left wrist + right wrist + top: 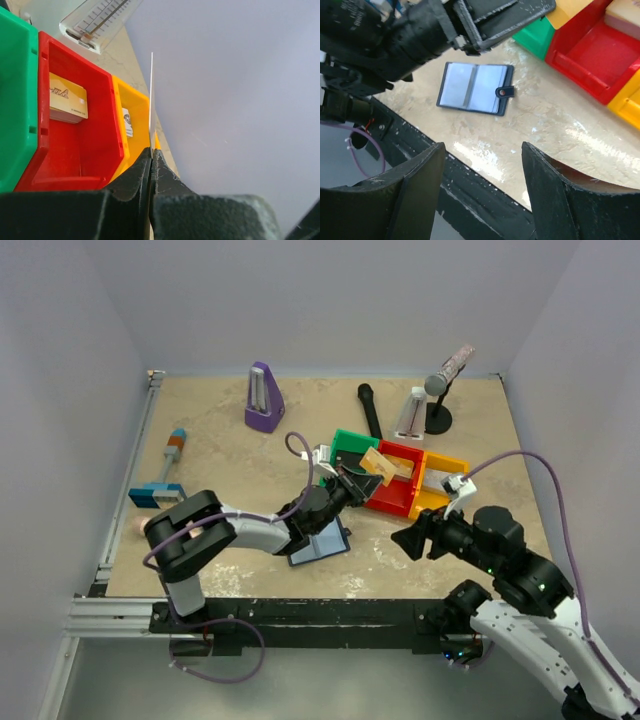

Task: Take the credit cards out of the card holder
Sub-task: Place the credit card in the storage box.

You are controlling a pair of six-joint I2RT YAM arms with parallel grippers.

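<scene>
The card holder (320,543) lies open and flat on the tabletop (220,470), close to the near edge and roughly midway along it. Its pale inner panels face up, and its snap tab (506,92) points toward the right edge. The left end effector (358,472) is raised beyond the holder, its fingers pinched tight on a thin credit card (372,460). In the left wrist view that card (151,100) shows edge-on, standing over the outer edge of the yellow bin (135,125). A tan card (67,97) rests in the red bin at its far end. The green bin (350,443) sits against the red bin's left side. The right end effector (482,195) hovers near the near edge with its fingers spread wide, holding nothing. Bare tabletop separates it from the holder.
</scene>
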